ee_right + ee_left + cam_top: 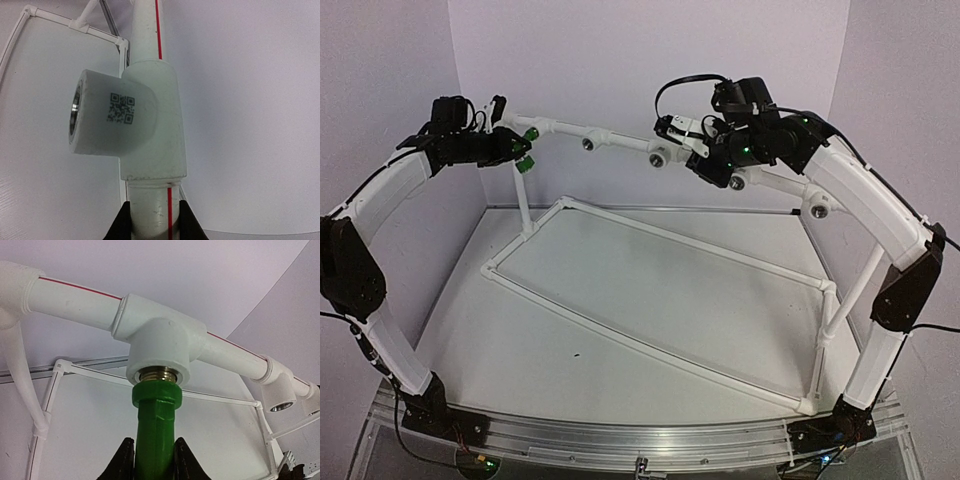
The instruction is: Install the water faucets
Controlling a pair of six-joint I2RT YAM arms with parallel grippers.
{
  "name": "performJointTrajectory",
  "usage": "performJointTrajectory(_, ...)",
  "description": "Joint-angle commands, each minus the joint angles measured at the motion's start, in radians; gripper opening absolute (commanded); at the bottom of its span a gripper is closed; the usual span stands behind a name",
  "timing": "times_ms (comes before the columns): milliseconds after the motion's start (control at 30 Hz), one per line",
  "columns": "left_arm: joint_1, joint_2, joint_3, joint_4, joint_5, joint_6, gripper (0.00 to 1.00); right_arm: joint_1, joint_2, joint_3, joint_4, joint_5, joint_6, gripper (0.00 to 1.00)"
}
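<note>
Fingers [122, 462] of the left gripper [154, 457] pinch the green faucet [155, 415], whose threaded end is entering the far-left tee [160, 345]. The right gripper [155, 220] clamps the pipe [147, 30]. Best turn it in squarely.

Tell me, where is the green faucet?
The faucet is held in the left gripper, at the far left of the top view. Its metal end meets the socket of the leftmost white tee on the raised pipe.
</note>
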Motion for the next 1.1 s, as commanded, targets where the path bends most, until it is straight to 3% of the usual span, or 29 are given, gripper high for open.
performJointTrajectory(0,-0.024,-0.034,0.076,0.066,-0.137,0.149,0.00,0.049,-0.037,-0.034,-0.134,-0.193,0.048,0.00)
performJointTrajectory(400,-0.141,-0.057,0.041,0.093,-0.387,0.493,0.00,0.049,-0.040,-0.038,-0.137,-0.189,0.043,0.00)
performJointTrajectory(1067,-0.289,-0.175,-0.335,0.551,-0.664,1.242,0.00,0.048,-0.055,-0.058,-0.140,-0.183,0.025,0.00)
